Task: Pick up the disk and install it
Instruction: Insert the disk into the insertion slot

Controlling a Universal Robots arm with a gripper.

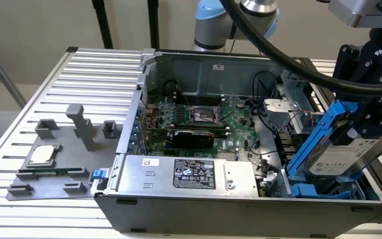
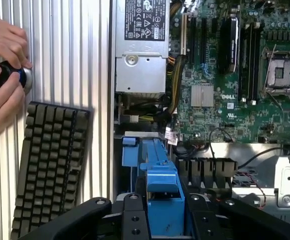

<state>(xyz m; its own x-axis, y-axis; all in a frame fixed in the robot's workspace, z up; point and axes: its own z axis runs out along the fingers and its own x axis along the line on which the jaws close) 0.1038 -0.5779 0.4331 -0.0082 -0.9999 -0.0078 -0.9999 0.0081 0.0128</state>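
Clenched in the gripper (image 2: 162, 217), the disk (image 1: 342, 152) is held tilted, exterior view's lower right; insertion is judged in hand, alignment required.

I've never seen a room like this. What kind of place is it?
Probably a robot lab or workshop: an open computer case sits on a ribbed table, the robot's hand holds the disk, and a keyboard lies beside the case.

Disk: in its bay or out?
Out. The gripper holds the disk tilted above the case, not seated.
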